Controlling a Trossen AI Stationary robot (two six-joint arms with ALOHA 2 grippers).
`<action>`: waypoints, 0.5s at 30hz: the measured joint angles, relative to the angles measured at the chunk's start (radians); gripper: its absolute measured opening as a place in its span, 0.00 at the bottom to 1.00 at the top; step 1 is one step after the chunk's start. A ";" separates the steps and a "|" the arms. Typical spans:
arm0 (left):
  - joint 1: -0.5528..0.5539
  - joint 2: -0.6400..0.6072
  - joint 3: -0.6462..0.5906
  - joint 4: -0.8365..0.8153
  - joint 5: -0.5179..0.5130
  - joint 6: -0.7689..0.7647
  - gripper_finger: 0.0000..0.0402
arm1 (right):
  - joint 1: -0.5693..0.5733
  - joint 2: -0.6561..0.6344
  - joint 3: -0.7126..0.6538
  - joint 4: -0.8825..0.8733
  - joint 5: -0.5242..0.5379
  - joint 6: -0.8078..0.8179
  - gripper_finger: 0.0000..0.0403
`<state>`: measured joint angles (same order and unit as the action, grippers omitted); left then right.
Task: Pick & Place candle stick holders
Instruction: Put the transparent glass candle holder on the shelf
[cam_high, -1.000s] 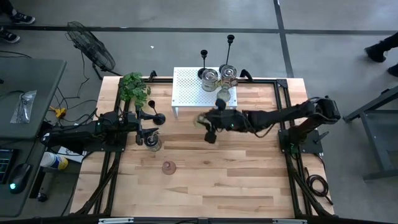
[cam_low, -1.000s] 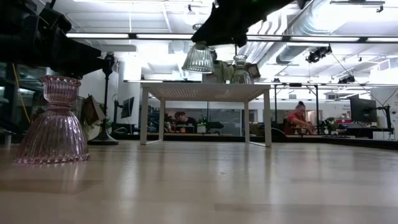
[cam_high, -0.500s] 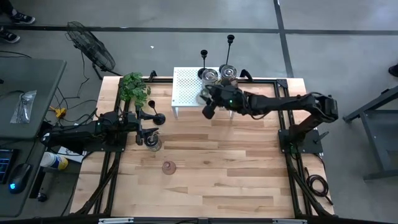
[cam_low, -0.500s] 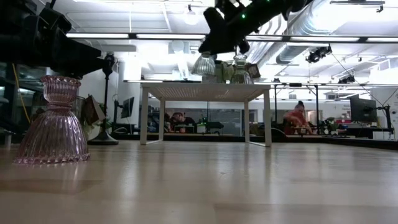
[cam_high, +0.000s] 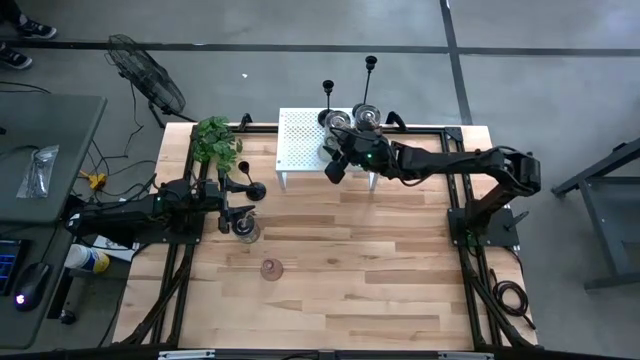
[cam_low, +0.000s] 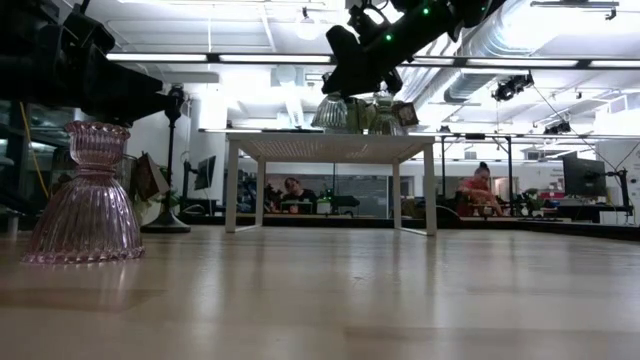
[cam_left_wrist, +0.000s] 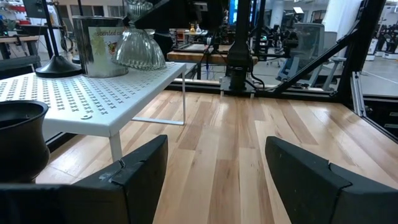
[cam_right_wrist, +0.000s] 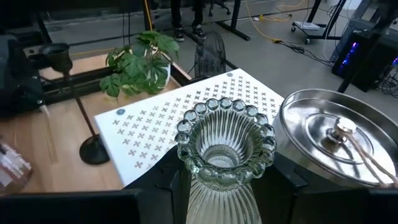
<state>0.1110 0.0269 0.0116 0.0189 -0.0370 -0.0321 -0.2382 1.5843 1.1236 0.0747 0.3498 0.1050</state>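
Upper centre of the high view, the right tool (cam_high: 335, 168) is clamped on a greenish glass holder (cam_right_wrist: 221, 149), carrying it upright above the white shelf (cam_high: 300, 142), apparently for setting down, while the left tool (cam_high: 228, 208), fingers apart, waits mid-left over the table (cam_high: 340, 280).

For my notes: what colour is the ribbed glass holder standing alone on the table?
Pinkish ribbed glass holder; low view.
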 joint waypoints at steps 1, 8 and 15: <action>0.000 0.000 0.000 0.000 0.000 0.000 0.66 | 0.000 0.003 0.001 0.001 0.003 0.001 0.31; 0.000 0.000 0.000 0.000 0.000 0.000 0.66 | 0.007 0.005 -0.001 -0.007 0.026 0.011 0.31; 0.000 0.000 0.000 0.000 0.000 0.000 0.66 | 0.019 0.006 0.000 -0.018 0.032 -0.006 0.31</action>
<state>0.1112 0.0265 0.0116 0.0189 -0.0368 -0.0320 -0.2193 1.5906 1.1240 0.0568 0.3816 0.0985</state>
